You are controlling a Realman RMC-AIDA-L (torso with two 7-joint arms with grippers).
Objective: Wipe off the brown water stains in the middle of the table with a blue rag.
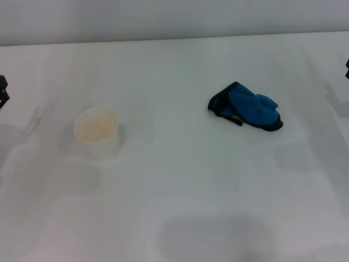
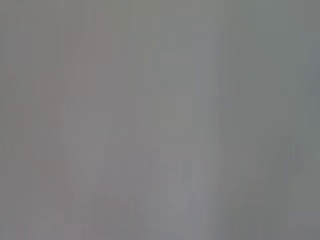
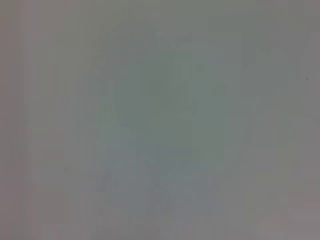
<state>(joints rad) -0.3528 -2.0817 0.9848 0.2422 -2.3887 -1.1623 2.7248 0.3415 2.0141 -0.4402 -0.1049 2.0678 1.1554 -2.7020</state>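
Head view: a broad white table (image 1: 180,213) fills almost the whole picture, with a pale wall behind its far edge. Right of centre lies the blue rag (image 1: 248,107) – a small, bright blue cloth with black edging, crumpled into a soft mound, its dark hem bunched on the side facing the middle of the table. Well apart from it, on the robot's left, stands a white paper cup (image 1: 97,132) with a beige inside, upright and open at the top. No brown water stain can be made out on the white surface between cup and rag or anywhere else in this view. A dark sliver of the left gripper (image 1: 3,90) shows at the left edge and a smaller dark sliver of the right gripper (image 1: 347,68) at the right edge; both sit far from the rag, and whether either pair of fingers is open or closed cannot be told.

Left wrist view: only a featureless grey field, nothing recognisable.

Right wrist view: likewise a plain grey-green field, with no gripper, rag or table detail to be picked out.

Judging by its look, the rag is light, limp and easily squashed – it should not slip, but it will sag and fold when lifted. The raised blue hump in the middle looks like the best place to pinch it from above
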